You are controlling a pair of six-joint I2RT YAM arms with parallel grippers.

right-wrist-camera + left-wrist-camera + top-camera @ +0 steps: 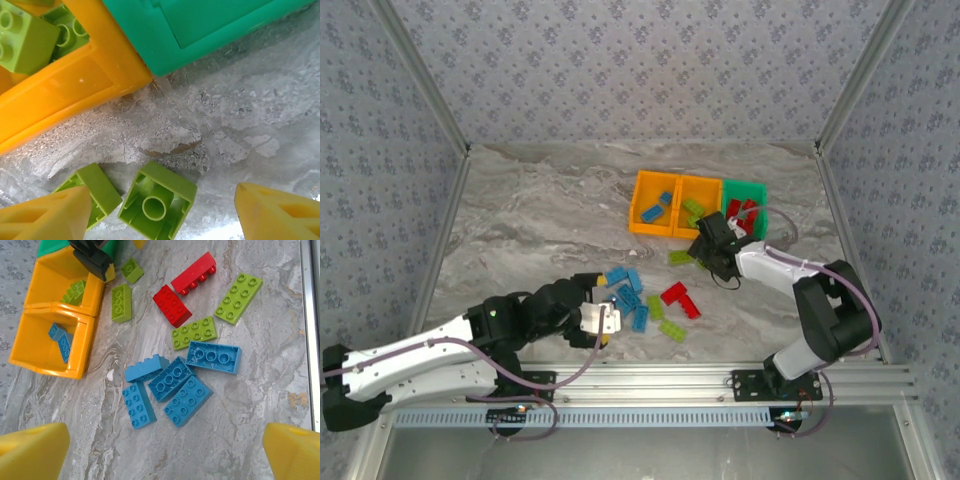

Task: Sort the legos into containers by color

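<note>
The right claw (160,199) is closing; an upturned lime brick (157,209) is framed between its fingers (45,217), at the orange bin's (75,82) near side.

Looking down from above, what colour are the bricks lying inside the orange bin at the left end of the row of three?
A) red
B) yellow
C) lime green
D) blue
D: the left orange bin holds only blue bricks. The left wrist view shows the same blue pieces lying in that bin.
</note>
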